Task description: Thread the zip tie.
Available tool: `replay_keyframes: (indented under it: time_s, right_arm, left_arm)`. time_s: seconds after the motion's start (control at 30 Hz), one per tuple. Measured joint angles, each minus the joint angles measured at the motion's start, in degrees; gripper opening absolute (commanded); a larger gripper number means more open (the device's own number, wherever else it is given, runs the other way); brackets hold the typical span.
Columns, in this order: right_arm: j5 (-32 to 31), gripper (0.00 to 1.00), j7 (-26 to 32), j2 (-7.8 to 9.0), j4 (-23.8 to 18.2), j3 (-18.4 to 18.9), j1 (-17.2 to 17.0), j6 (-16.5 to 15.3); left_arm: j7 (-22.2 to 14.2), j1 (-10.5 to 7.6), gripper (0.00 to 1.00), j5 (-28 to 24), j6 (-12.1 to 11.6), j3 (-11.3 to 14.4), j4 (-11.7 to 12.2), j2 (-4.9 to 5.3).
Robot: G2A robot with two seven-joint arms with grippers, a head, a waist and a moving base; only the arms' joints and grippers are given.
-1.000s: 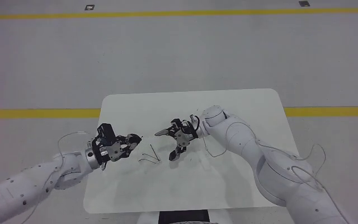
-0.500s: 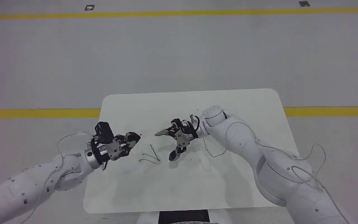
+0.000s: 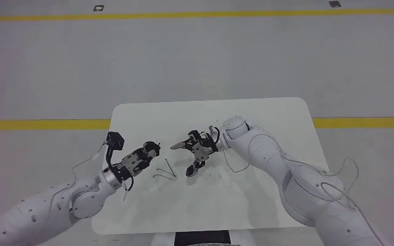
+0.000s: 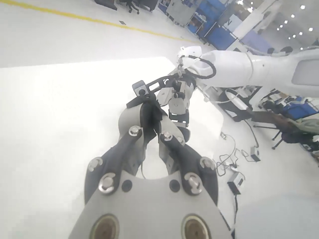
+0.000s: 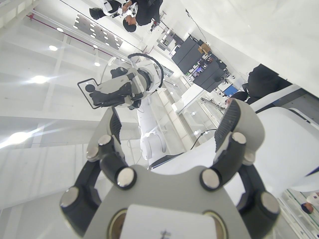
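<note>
The zip tie (image 4: pixel 132 102) is a thin black strip, and my left gripper (image 4: pixel 149 106) is shut on it, a short end poking out past the fingertips. From above, the left gripper (image 3: pixel 152 150) is over the table's left half. A thin dark V of strap (image 3: pixel 167 170) shows just to its right; I cannot tell whether it touches the table. My right gripper (image 3: pixel 183 160) is a short way right of the strap, open and holding nothing. Its jaws stand wide apart in the right wrist view (image 5: pixel 174 115), facing the left gripper (image 5: pixel 109 93).
The white table (image 3: pixel 271 117) has bare surface at the back and to the right. The right arm (image 3: pixel 265 154) crosses the table's right half. Beyond the table's edges is open floor with yellow lines (image 3: pixel 49 124).
My left gripper has turned at the wrist and shifted slightly up and right, toward the right gripper. The right gripper and the strap over the table have stayed put.
</note>
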Motion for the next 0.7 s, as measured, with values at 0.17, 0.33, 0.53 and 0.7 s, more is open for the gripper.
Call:
replay_keyframes:
  time_s: [0.17,0.33,0.53,0.7]
  right_arm:
    - [0.0,1.0,0.0,0.0,0.0,0.0,0.0,0.0]
    - [0.0,1.0,0.0,0.0,0.0,0.0,0.0,0.0]
    - [0.0,1.0,0.0,0.0,0.0,0.0,0.0,0.0]
    - [0.0,1.0,0.0,0.0,0.0,0.0,0.0,0.0]
  left_arm:
    - [-3.51,-1.44,0.0,-6.65,0.0,0.0,-0.78,-0.16]
    - [-8.11,-2.42,0.0,-12.03,0.0,-0.81,-1.87,-0.28]
    - [-8.13,-2.43,0.0,-12.06,0.0,-0.85,-1.85,-0.28]
    - [-7.93,-2.41,0.0,-12.64,0.13,-1.12,-1.55,-0.38]
